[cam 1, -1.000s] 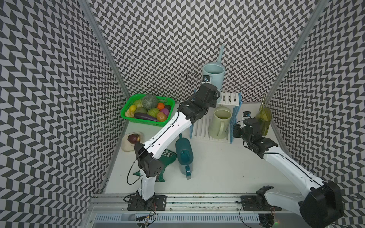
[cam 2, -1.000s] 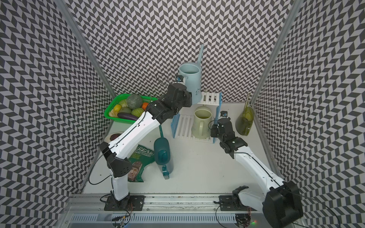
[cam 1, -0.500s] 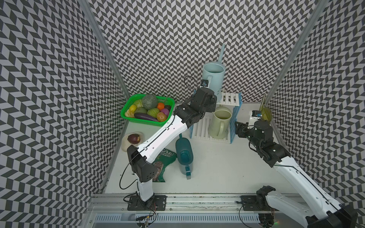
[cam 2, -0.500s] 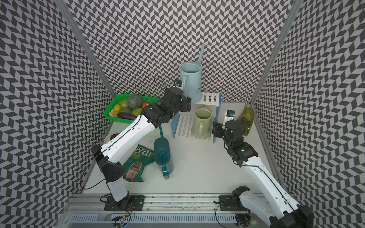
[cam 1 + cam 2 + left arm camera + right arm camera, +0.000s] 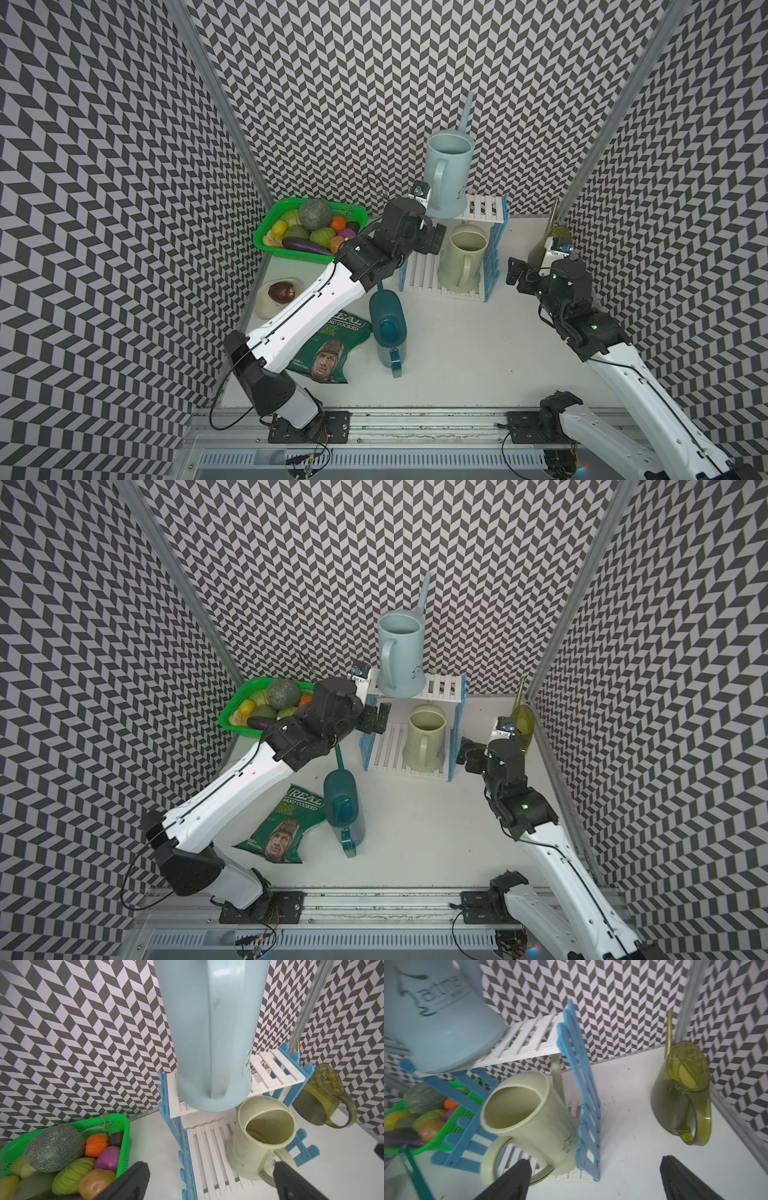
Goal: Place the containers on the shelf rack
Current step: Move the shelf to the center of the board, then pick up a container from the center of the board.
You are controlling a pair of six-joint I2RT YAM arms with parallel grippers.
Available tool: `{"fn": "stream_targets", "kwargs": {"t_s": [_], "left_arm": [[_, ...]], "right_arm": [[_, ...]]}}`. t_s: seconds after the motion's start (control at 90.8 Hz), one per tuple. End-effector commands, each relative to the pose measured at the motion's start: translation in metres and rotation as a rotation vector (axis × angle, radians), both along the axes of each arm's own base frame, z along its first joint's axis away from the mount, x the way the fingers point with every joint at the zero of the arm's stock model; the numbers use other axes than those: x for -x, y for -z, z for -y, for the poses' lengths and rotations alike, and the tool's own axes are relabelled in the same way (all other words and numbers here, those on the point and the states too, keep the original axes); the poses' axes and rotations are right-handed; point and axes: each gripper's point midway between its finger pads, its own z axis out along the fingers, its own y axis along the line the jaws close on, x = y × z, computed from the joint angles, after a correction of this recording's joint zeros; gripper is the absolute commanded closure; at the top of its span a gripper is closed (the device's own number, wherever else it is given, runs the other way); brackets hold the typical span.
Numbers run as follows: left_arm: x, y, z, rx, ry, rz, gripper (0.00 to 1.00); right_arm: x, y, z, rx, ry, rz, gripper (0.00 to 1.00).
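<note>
Between placements: the dark teal can [image 5: 388, 328] stands upright behind the left gripper [image 5: 433, 241], and the olive can [image 5: 681, 1093] sits ahead of the right gripper [image 5: 595, 1160]. Both claws are wide and empty. Beyond them, the cream can [image 5: 463, 257] and light blue can [image 5: 449, 178] occupy the shelf rack [image 5: 484, 205]. The next move probably needs a handle grasp.

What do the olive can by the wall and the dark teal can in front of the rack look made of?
Olive can: apparently translucent plastic, glossy, since its far side and inner parts show through the body. Dark teal can: likely translucent moulded plastic, smooth with a glossy sheen, and light shows through.

Glossy translucent olive can [image 5: 675, 1103]; matt plastic rack [image 5: 272, 1070].
</note>
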Motion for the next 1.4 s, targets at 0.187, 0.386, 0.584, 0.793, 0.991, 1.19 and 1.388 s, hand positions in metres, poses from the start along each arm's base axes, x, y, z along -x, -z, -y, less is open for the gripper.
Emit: {"fn": "stream_targets", "kwargs": {"t_s": [0.187, 0.386, 0.584, 0.793, 0.991, 1.19, 1.388], "left_arm": [[0.013, 0.019, -0.044, 0.019, 0.064, 0.011, 0.00], [0.011, 0.043, -0.056, 0.030, 0.081, -0.035, 0.00], [0.016, 0.054, -0.052, 0.059, 0.170, -0.071, 0.00], [0.022, 0.056, -0.040, 0.104, 0.258, -0.094, 0.00], [0.021, 0.067, -0.039, 0.088, 0.270, -0.110, 0.00], [0.020, 0.073, -0.040, 0.079, 0.273, -0.122, 0.00], [0.020, 0.074, -0.039, 0.075, 0.287, -0.122, 0.00]], "right_arm": [[-0.028, 0.056, 0.098, 0.022, 0.235, -0.132, 0.00], [-0.052, 0.080, 0.130, 0.010, 0.285, -0.168, 0.00], [-0.083, 0.112, 0.136, 0.031, 0.234, -0.273, 0.03], [-0.099, 0.134, 0.143, 0.035, 0.224, -0.313, 0.08], [-0.108, 0.142, 0.143, 0.038, 0.195, -0.322, 0.21], [-0.110, 0.153, 0.146, 0.041, 0.194, -0.344, 0.43], [-0.110, 0.151, 0.145, 0.044, 0.187, -0.334, 0.60]]}}
